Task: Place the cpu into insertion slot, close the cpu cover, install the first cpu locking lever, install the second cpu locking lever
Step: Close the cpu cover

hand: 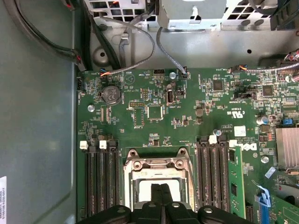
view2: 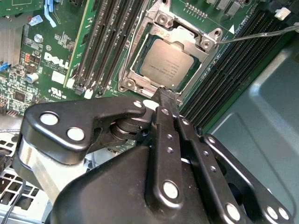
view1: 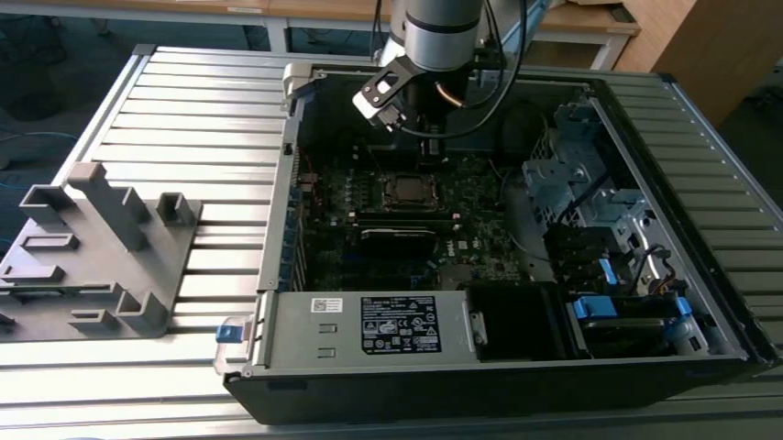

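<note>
Computer case (view1: 275, 238) on slatted metal table (view1: 183, 119). Grey-bronze cpu (view2: 164, 65) framed by silvery cpu cover (view2: 189, 36). Closed, empty gripper (view2: 164, 93) just beside.

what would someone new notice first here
The open computer case on the slatted table, with the arm reaching in from above, catches the eye in the exterior view. In the second wrist view, the cpu sits framed by the cpu cover, the shut gripper at that cover's edge.

Robotics lab: slotted aluminium bench (view1: 183, 110), open computer case (view1: 490, 394), grey fixture (view1: 86, 247).
</note>
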Robot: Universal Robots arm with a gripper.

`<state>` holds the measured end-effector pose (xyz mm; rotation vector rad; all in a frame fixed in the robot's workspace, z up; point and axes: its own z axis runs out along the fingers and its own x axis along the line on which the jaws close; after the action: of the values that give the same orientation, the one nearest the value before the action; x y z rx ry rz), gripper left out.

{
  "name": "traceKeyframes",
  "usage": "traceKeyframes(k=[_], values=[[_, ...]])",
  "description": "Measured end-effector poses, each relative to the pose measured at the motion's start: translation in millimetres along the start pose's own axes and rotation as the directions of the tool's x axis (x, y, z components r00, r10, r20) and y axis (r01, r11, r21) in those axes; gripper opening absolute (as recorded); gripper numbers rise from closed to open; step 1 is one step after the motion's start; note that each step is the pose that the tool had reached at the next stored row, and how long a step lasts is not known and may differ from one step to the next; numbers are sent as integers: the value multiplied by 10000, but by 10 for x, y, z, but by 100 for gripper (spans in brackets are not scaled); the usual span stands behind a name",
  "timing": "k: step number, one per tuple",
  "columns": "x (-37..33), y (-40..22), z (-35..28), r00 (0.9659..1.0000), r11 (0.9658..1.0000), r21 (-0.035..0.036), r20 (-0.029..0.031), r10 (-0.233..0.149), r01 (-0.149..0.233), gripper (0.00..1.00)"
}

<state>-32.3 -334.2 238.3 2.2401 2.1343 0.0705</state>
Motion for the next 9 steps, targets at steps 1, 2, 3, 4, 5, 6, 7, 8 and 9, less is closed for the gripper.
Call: traceKeyframes(k=[1, 2, 3, 4, 5, 6, 7, 8, 9], values=[[0, -2, 1, 10000, 10000, 1, 1, 0, 0, 11], [0, -2, 1, 10000, 10000, 1, 2, -1, 1, 11], [0, -2, 1, 10000, 10000, 1, 2, -2, 2, 11], [0, -3, 1, 10000, 10000, 1, 2, -2, 2, 11], [0, -3, 1, 10000, 10000, 0, 1, -1, 1, 11], [0, -7, 2, 10000, 10000, 0, 0, 1, -1, 11], [-1, -15, 2, 10000, 10000, -1, -1, 1, -1, 11], [-1, -27, 4, 10000, 10000, -1, -2, 0, 0, 11], [-1, -37, 4, 10000, 10000, -1, -1, 0, 0, 11]])
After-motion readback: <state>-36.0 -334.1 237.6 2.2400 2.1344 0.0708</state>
